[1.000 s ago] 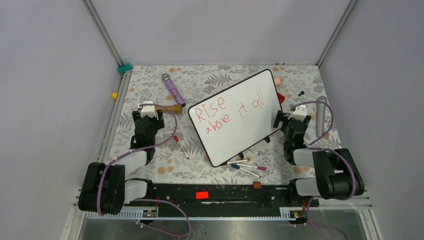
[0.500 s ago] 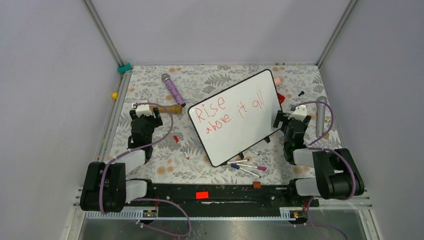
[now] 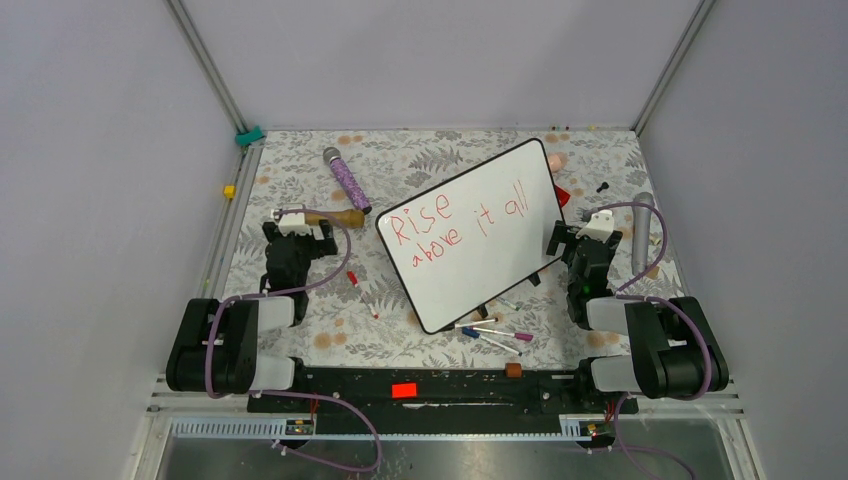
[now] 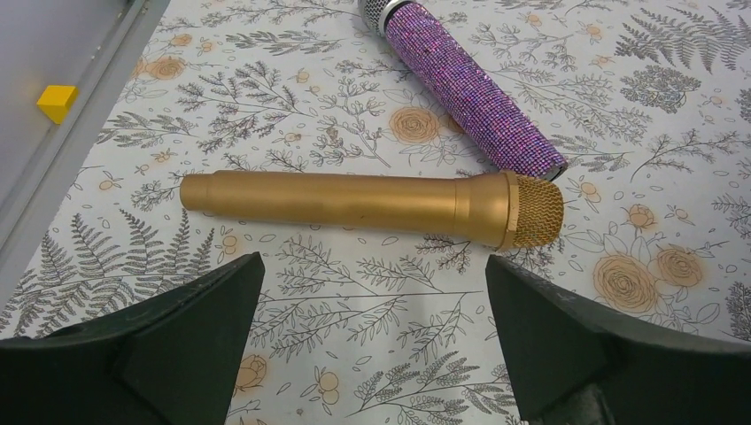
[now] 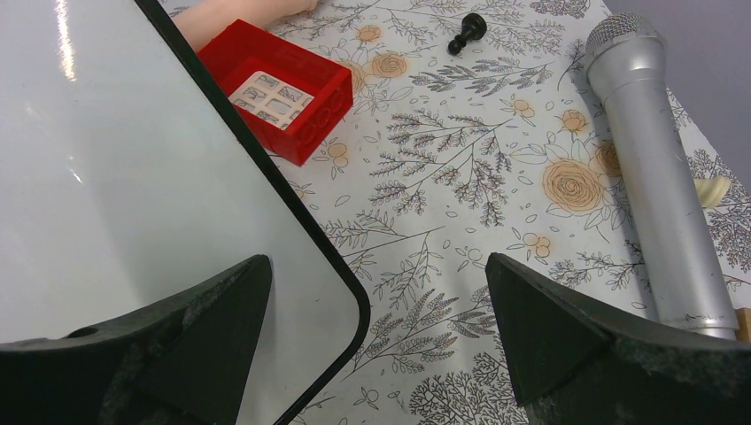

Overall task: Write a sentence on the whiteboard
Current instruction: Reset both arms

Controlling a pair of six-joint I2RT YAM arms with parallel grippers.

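Note:
The whiteboard (image 3: 470,235) lies tilted across the middle of the floral table, black rim all round. On it is the sentence (image 3: 455,225) in red marker, two lines reading "Rise above it all". My right gripper (image 5: 379,266) is open over the board's near right corner (image 5: 133,177), one finger above the white surface and the other above the table; it holds nothing. My left gripper (image 4: 374,266) stands open and empty over bare table left of the board. A red marker (image 3: 352,279) lies on the table between the left gripper (image 3: 297,232) and the board.
A gold microphone (image 4: 372,204) lies just ahead of the left fingers, a purple glitter microphone (image 4: 469,84) beyond it. A silver microphone (image 5: 655,177), a red brick (image 5: 279,88) and a black pawn (image 5: 467,33) are right of the board. Several markers (image 3: 495,332) lie at its near edge.
The left gripper's jaws have opened wider and the left gripper has shifted a little to the right. The right arm and the whiteboard have not moved.

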